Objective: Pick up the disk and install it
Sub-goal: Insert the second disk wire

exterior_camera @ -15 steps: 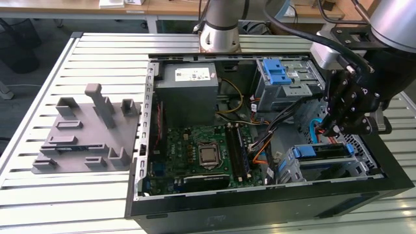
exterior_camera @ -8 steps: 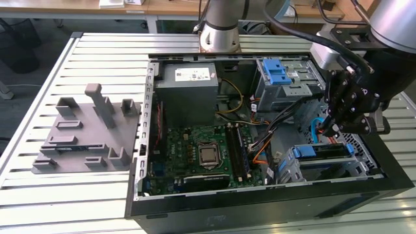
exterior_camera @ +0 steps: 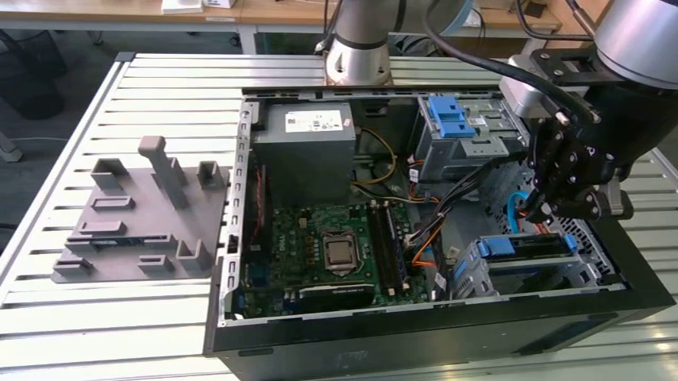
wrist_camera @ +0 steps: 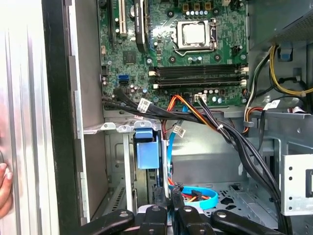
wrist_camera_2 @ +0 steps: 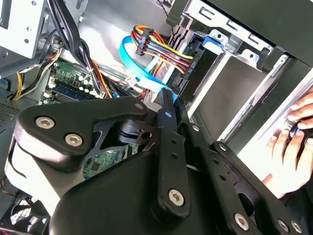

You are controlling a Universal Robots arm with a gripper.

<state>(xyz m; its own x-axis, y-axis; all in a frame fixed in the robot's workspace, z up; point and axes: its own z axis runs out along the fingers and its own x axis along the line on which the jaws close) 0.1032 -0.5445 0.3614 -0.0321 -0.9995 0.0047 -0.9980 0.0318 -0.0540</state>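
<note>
My gripper [exterior_camera: 556,213] hangs inside the open computer case [exterior_camera: 424,333], at the exterior view's right, just above a silver drive cage [exterior_camera: 525,274] with a blue latch [wrist_camera: 146,152]. In both wrist views the black fingers [wrist_camera_2: 168,127] meet at their tips, and my gripper [wrist_camera: 168,203] is shut. The tips [wrist_camera_2: 170,100] sit at the end of a flat blue cable [wrist_camera_2: 134,63] that loops past them [wrist_camera: 201,195]. Whether they pinch it is hidden. The disk is hidden from me; nothing flat and silver shows between the fingers.
A bundle of black and coloured wires [wrist_camera: 205,120] crosses between the motherboard [wrist_camera: 190,49] and the cage. A grey power supply [exterior_camera: 307,147] and a second cage [exterior_camera: 466,131] stand at the back. A grey fixture [exterior_camera: 138,226] lies on the slatted table. A person's hand [wrist_camera_2: 293,142] rests outside the case.
</note>
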